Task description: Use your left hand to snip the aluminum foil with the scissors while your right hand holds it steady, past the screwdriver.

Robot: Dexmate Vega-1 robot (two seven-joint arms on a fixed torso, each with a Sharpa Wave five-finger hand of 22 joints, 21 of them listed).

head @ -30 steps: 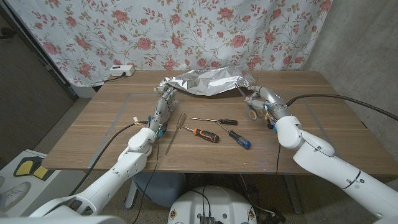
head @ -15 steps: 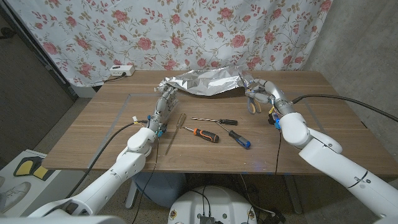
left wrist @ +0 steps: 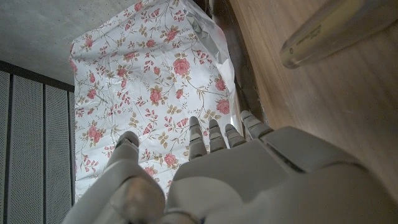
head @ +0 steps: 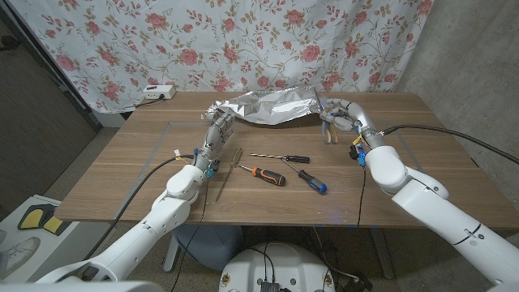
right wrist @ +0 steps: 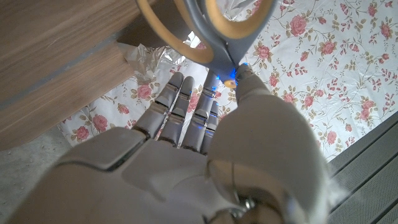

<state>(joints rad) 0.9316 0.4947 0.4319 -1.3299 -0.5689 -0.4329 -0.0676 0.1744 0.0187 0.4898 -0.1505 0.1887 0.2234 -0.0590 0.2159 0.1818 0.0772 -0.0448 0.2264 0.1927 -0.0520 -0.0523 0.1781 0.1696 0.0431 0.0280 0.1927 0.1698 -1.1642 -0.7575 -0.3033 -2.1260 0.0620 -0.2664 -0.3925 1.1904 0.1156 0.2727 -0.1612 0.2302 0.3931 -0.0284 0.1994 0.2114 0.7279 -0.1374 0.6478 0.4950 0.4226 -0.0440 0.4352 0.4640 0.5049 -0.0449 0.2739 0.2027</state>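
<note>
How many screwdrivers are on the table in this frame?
4, all mid-table between the arms: a black-handled one farthest back, a clear yellowish-handled one nearest the left arm, an orange-and-black one beside it, a blue-and-black one nearer the right. None seems hidden.

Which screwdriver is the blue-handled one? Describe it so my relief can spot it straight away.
On the wooden table, look at the row of tools in the middle, nearer the robot than the crumpled aluminum foil. The blue-handled screwdriver is the rightmost, lying aslant; its neighbours are the orange-handled screwdriver and a thin black-handled screwdriver.

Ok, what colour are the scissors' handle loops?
The scissors have grey handles with yellow-tan inner lining, seen best in the right wrist view.
</note>
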